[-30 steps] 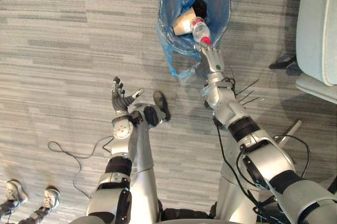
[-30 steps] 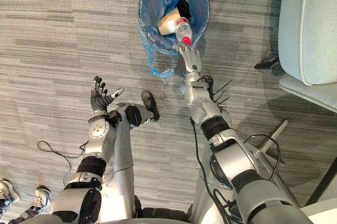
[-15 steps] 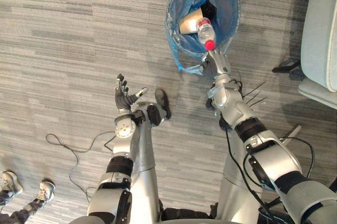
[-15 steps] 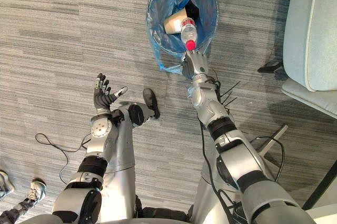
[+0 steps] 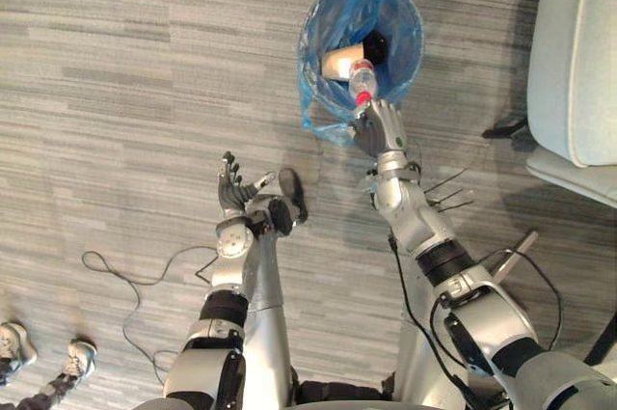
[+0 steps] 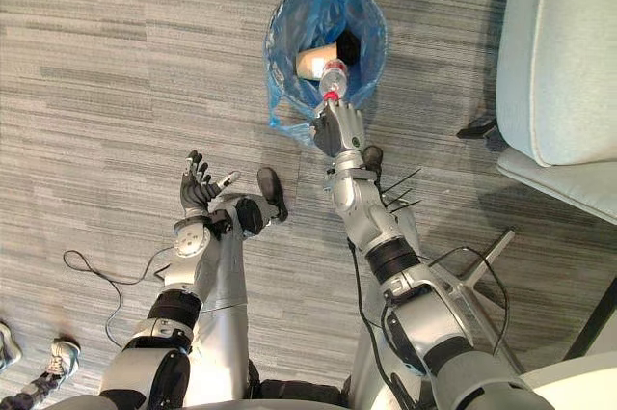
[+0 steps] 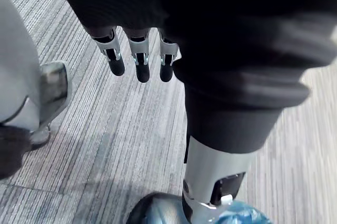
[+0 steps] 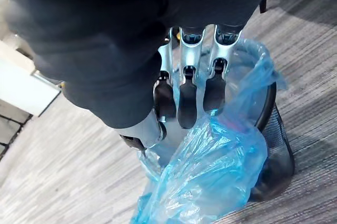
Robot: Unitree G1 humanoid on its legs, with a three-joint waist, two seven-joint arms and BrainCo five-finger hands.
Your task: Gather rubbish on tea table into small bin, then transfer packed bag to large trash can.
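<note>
A small black mesh bin (image 5: 416, 28) lined with a blue bag (image 5: 325, 123) stands on the carpet in front of me. A paper cup (image 5: 339, 63) and a clear bottle with a red cap (image 5: 362, 80) lie inside it. My right hand (image 5: 379, 128) is at the bin's near rim. In the right wrist view its fingers (image 8: 184, 97) are curled onto the bag's crumpled edge (image 8: 210, 171). My left hand (image 5: 234, 193) is raised over the floor to the left of the bin, fingers (image 7: 139, 58) straight and spread, holding nothing.
A pale grey-green armchair (image 5: 578, 53) stands to the right of the bin, with its dark foot (image 5: 506, 125) on the carpet. A person's shoes (image 5: 14, 342) show at the lower left. A white corner (image 6: 578, 381) shows at the lower right.
The whole view has shifted with the camera. My right hand stays at the bin's near rim and has turned at the wrist. The left hand keeps its open pose.
</note>
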